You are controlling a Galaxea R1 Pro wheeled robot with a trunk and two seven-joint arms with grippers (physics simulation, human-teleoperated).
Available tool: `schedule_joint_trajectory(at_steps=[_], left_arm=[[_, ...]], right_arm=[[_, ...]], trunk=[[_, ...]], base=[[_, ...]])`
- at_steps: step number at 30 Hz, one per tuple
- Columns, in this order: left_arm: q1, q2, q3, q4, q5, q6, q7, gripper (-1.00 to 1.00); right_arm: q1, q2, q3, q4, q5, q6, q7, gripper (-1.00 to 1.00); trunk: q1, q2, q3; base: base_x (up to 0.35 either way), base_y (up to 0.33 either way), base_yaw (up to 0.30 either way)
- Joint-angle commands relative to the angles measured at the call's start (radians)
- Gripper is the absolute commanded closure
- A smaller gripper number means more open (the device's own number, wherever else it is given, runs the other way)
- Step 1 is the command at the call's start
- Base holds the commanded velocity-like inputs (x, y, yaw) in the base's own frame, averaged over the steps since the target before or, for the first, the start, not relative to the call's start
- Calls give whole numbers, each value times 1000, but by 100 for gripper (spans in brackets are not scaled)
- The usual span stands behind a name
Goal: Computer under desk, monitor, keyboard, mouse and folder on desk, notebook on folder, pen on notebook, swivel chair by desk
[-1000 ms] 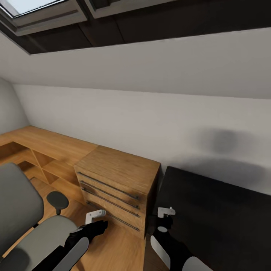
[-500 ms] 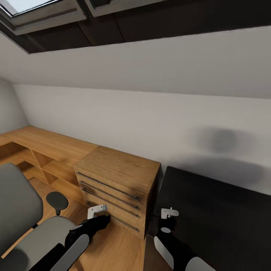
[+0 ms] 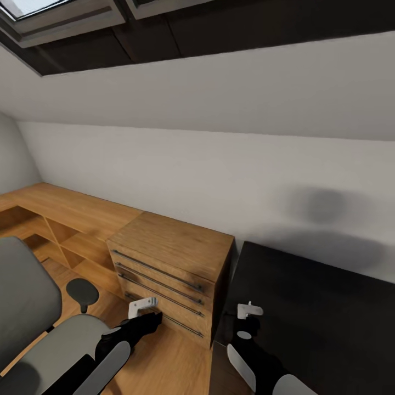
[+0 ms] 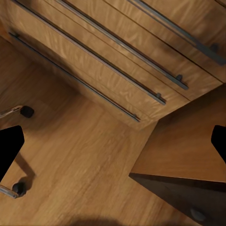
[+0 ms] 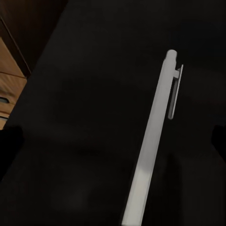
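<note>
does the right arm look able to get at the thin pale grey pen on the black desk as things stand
Probably yes: the thin pale grey pen lies bare on the glossy black desk under the right gripper, nothing between.

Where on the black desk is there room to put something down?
The black desk top looks bare from its edge beside the oak drawers back to the grey wall. Under the right claw lies the pen, so that spot is taken. The floor gap between the swivel chair and the drawers is narrower, with the left claw there.
</note>
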Motion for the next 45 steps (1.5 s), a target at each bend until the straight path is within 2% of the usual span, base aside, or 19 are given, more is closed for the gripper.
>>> schedule_joint_trajectory(at_steps=[1,6,14,17,31,38,45], left_arm=[[-1,1,-2,-2,6,1,8,-100],[-1,2,-2,-2,6,1,9,-100],[-1,2,-2,-2,6,1,9,-100],[-1,2,-2,-2,6,1,19,-100],[-1,1,-3,-3,6,1,42,-100],[-1,0,-2,-2,6,1,44,-100],[-1,1,-2,-2,6,1,44,-100]], right_arm=[[-1,-1,6,-1,-9,1,-8,-100],[-1,-1,-14,-1,-9,2,-8,-100],[-2,-2,-76,-2,-9,9,-8,-100],[-2,-1,-94,-2,-9,32,-7,-100],[-2,0,-103,-2,-11,47,-7,-100],[-2,-1,-103,-2,-11,53,-7,-100],[-1,-1,-103,-2,-11,55,-7,-100]], trunk=[[0,-1,-1],[0,-1,-1],[0,-1,-1],[0,-1,-1],[0,-1,-1],[27,-50,-23],[27,-50,-23]], base=[[0,0,0],[0,0,0],[0,0,0],[0,0,0],[0,0,0],[0,0,0],[0,0,0]])
